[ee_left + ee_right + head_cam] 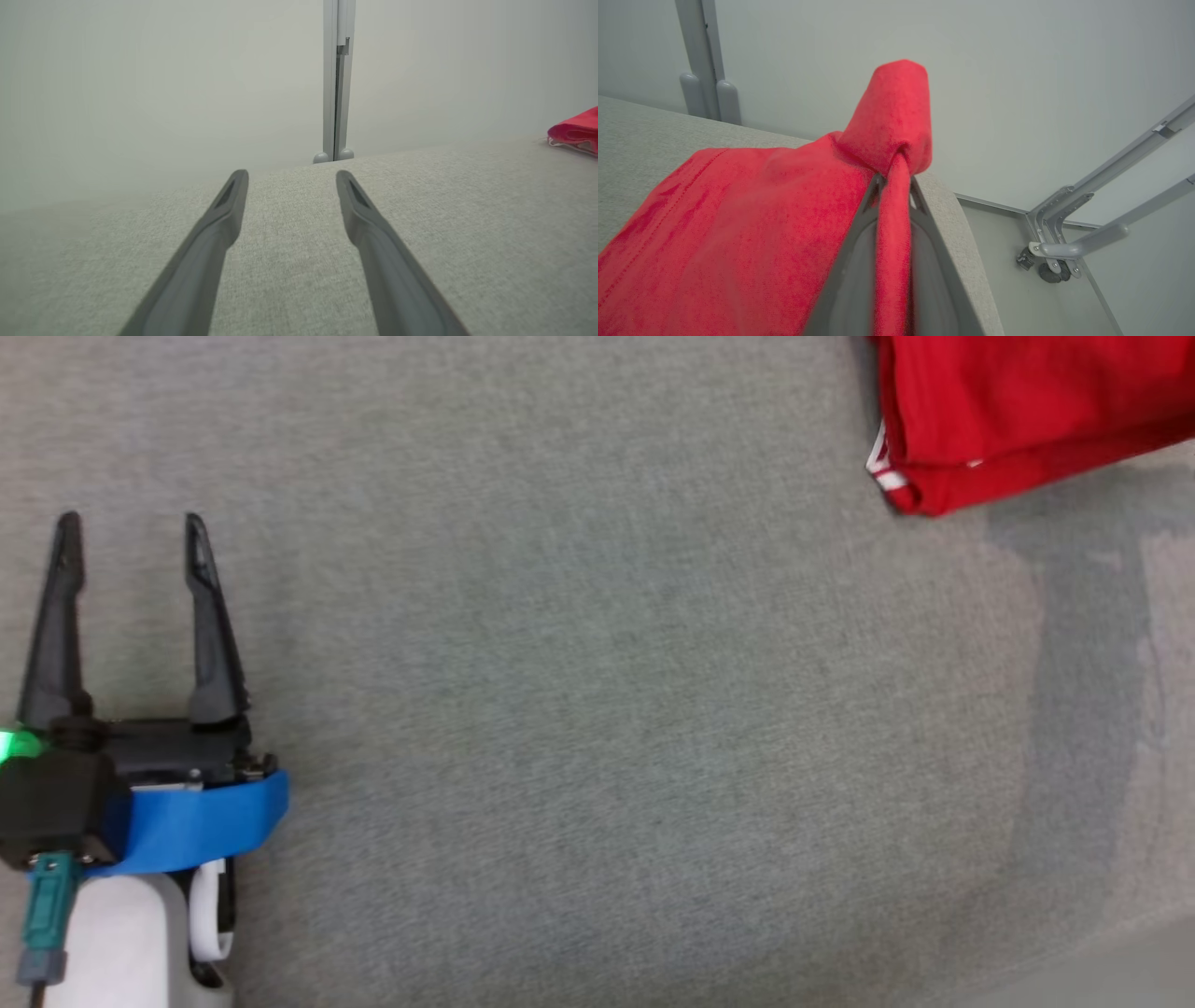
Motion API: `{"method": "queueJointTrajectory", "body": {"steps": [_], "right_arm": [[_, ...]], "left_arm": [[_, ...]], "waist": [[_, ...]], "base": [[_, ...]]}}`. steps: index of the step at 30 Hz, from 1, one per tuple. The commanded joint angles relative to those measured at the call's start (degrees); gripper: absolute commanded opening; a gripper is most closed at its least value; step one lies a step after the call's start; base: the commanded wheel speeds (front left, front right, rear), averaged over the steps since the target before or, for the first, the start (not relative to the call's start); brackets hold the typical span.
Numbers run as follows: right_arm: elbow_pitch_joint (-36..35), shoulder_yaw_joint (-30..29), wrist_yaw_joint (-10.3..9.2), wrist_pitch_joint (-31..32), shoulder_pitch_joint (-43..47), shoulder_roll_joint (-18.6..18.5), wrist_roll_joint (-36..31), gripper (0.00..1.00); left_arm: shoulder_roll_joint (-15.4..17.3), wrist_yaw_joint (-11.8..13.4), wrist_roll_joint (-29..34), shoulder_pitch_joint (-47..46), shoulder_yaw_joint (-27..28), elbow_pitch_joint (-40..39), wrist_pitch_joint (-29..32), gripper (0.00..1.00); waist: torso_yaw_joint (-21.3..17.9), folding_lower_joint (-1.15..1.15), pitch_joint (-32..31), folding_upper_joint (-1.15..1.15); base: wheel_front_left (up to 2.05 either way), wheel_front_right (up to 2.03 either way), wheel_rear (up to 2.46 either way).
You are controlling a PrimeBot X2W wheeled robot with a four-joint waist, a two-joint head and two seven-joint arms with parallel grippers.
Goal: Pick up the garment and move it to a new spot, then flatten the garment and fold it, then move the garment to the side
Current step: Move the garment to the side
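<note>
- Spanning the whole work area: table (597,728), grey woven covering. It is bare across the middle, and its rounded right corner lies just beside the pinch in the right wrist view.
- Garment (1018,411), red. It lies at the far right edge of the table, well apart from the left arm. The head view shows layered edges with a white tag at the corner, so it looks folded, and the step in hand is probably the shift to the side.
- Left gripper (131,523), fingers spread as wide as they go, holding nothing. It hovers over bare table at the lower left.
- Right gripper (896,182), fingers drawn nearly together on a narrow pleat of the garment. A knob of cloth bunches above the tips and the rest drapes away to that view's left.
- Upright post (338,79), pale grey, against the wall behind the table.
- Metal bracket (1057,242) with struts, below the table corner.
- Handling note, judged:
  - Hold the pinch firm, because one pleat carries the whole bundle.
  - Slide low rather than lift high, so the layers do not fall open.
  - Travel slowly and level.
  - Watch the nearby corner, where loose cloth could slip off the edge.
  - Let go only once the bundle rests flat.
</note>
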Motion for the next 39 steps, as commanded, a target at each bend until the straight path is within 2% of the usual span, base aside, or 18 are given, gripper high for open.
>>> {"method": "queueJointTrajectory", "body": {"steps": [1, 6, 15, 16, 17, 21, 26, 32, 39], "right_arm": [[1.06, 0.42, -0.01, -0.45, -2.01, -0.87, -0.25, 0.0], [4.64, 2.42, -0.01, -0.88, -5.91, -0.6, 0.8, 0.0], [13.19, 5.25, -0.01, -2.07, -13.09, 1.25, -1.01, 0.0], [14.33, 5.25, -0.01, -2.14, -13.73, 1.32, -1.66, 0.44], [15.54, 5.33, -0.01, -2.26, -14.33, 1.38, -2.38, 1.0], [17.72, 4.43, -0.01, -2.49, -15.36, 1.7, -4.08, 1.0], [14.64, 1.81, -0.01, -2.48, -12.75, 1.38, -6.5, 1.0], [5.76, -3.6, -0.01, -2.44, -6.61, 3.0, -9.86, 1.0], [-6.52, -8.97, 0.0, -2.43, 5.23, 7.44, -11.61, 1.0]], "left_arm": [[0.83, 0.27, 0.47, -0.53, 0.24, -1.77, 0.87, 1.0], [2.01, 0.24, 1.15, -0.31, 0.37, -6.97, 3.65, 1.0], [2.77, 0.66, 1.12, 0.56, 0.71, -10.27, 5.47, 1.0], [2.79, 0.74, 1.07, 0.63, 0.69, -10.3, 5.46, 1.0], [2.75, 0.8, 1.02, 0.62, 0.61, -10.3, 5.41, 1.0], [2.5, 1.03, 0.46, 0.66, 0.38, -9.46, 4.8, 1.0], [2.14, 1.39, -0.39, 1.58, 0.51, -7.44, 3.49, 1.0], [0.86, 2.02, -2.04, 3.7, 0.72, -3.68, 1.33, 1.0], [-0.88, 2.63, -4.21, 7.56, 0.92, 1.18, -0.46, 1.0]], "waist": [[-0.94, -0.01, 0.85, -0.02], [-2.69, -0.01, 2.93, -0.02], [-2.75, -0.01, 4.66, -0.02], [-2.6, -0.01, 4.73, -0.02], [-2.42, -0.01, 4.7, -0.02], [-1.62, -0.01, 3.82, -0.02], [-0.81, -0.01, 0.91, -0.02], [0.79, -0.01, -4.8, -0.02], [3.47, -0.01, -12.07, -0.02]], "base": [[0.0, 0.0, 0.0], [0.0, 0.0, 0.0], [0.0, 0.0, 0.0], [0.0, 0.0, 0.0], [0.0, 0.0, 0.0], [0.0, 0.0, 0.0], [0.0, 0.0, 0.0], [0.0, 0.0, 0.0], [0.0, 0.0, 0.0]]}}
